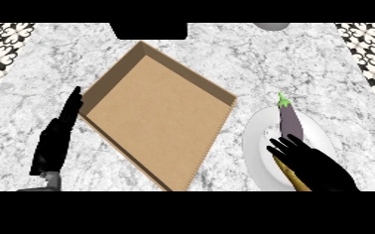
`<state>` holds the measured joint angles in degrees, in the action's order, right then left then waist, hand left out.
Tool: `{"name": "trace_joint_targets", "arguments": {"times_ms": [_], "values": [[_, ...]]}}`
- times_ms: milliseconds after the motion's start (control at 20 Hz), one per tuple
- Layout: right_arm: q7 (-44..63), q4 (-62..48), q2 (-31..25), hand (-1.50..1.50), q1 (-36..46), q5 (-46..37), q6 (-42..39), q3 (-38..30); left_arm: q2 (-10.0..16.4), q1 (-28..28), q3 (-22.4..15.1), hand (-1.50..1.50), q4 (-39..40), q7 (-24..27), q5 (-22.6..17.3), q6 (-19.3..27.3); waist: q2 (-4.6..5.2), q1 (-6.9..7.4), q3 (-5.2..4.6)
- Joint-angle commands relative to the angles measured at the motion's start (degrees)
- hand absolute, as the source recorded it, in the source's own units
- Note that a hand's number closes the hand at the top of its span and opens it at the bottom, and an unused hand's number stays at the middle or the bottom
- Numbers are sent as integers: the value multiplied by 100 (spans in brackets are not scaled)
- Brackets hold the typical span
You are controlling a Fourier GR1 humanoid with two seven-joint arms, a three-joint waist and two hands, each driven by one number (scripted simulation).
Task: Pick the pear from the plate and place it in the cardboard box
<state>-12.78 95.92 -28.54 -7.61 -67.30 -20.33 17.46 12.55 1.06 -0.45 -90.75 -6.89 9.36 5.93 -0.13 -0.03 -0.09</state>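
1. Step in hand: the reach for the pick. My right hand is over the near part of the white plate, at the right of the tabletop.
2. Pear: only a tan-yellow strip shows along the hand's inner edge, the rest is hidden under my palm. I take that strip to be the pear. It's on the plate, not lifted as far as I can judge.
3. Right fingers: look spread and released, pointing up the plate, not wrapped round the pear.
4. Also on the plate: a purple eggplant with a green stem, just beyond my fingertips. Not the target.
5. Cardboard box: open, flat, turned corner-on, just left of the plate. Nothing in it.
6. Left hand: resting at the view's left, fingers straight, just beside the box's left wall, holding nothing.
7. Next move, my judgement: settle over the pear, close round it, and keep off the eggplant. Then lift it above the plate's rim, carry it left over the box's near-right wall and let go inside.
8. Task progress: early; pear not yet grasped or in the box.
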Motion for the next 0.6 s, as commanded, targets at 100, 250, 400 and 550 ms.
{"name": "trace_joint_targets", "arguments": {"times_ms": [100, 250, 400, 550], "values": [[-313, -254, 121, 150, -5, 12, -54, -250, -147, 259, 88, 0, 88, 293, 141, -10, 10, 0, 9], [-716, -484, 62, 150, 31, -274, 840, -232, 16, -133, 289, 0, 301, 221, -28, -250, 13, -12, 10], [-743, -408, 96, 150, -114, -474, 1587, -313, -227, -78, 37, 0, 360, 284, 261, -1, 11, -30, 11], [-475, -225, 408, 150, 240, -623, 1362, -232, -271, 192, -4, 0, -120, 87, 212, -79, 7, 6, 10]]}}
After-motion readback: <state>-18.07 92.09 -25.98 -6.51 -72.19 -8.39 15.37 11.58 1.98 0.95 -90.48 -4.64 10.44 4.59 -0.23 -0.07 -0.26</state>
